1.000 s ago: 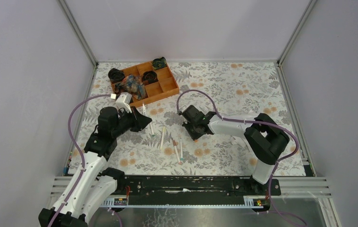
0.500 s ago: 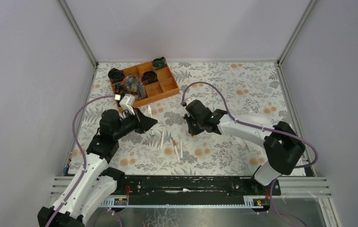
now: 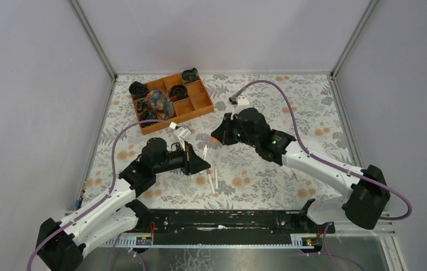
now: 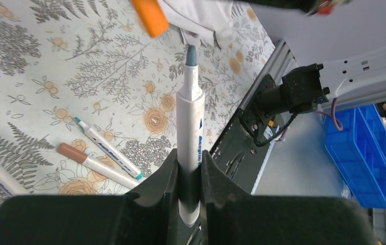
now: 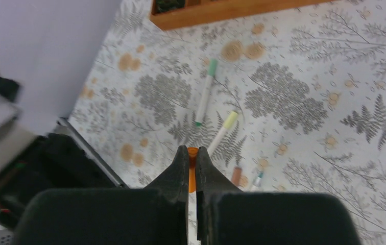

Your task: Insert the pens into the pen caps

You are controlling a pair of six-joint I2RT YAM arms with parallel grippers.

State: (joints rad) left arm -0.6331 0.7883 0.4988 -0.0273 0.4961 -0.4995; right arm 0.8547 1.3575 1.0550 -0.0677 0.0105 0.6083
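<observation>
Pen (image 4: 190, 117) clamped upright in left pincer (image 4: 189, 155).

Far left of the worktop (image 3: 301, 113): tray (image 3: 200, 107), small items in several of its compartments. Near centre: left claw (image 3: 204, 165) with a pen (image 4: 190, 127) clamped in it, pointing away from the base. Just behind it: right claw (image 3: 216, 137), a pen cap (image 5: 192, 171) pinched between its jaws. Pen tip near the cap, not touching. Two loose pens (image 3: 216, 179) lie side by side on the worktop, just right of the left claw.
</observation>
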